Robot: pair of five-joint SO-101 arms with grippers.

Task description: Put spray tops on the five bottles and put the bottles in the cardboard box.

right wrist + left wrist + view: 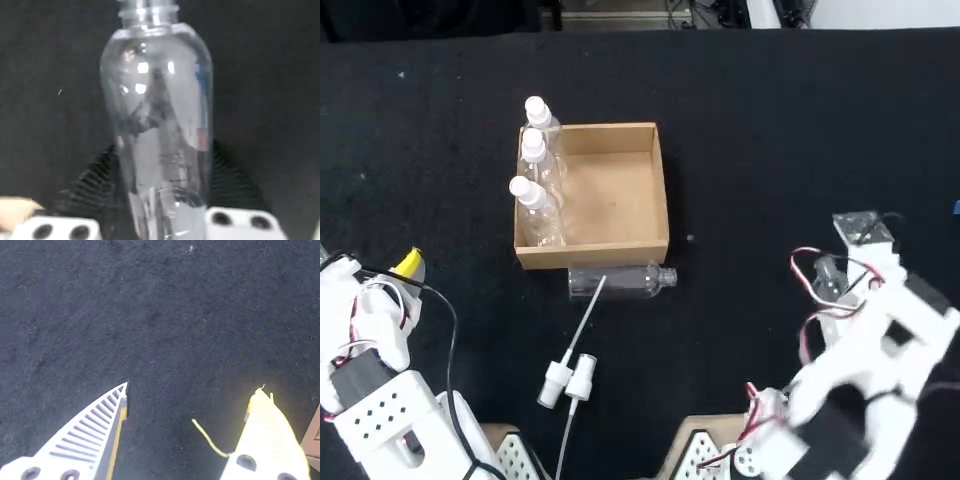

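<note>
Uncapped bottle (157, 125) sits clamped between the fingers of the right gripper (162, 152), its neck projecting beyond them, well apart from the cardboard box (660, 190). Left gripper (192, 388) is spread wide above the black table (150, 300), holding nothing.

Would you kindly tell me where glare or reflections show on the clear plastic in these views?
Right wrist view: the gripped bottle carries small bright highlights on its shoulder and coloured reflections down one side. High view: the lying bottle shows pale streaks against the black cloth. Left wrist view: the matte cloth gives no glare.
</note>
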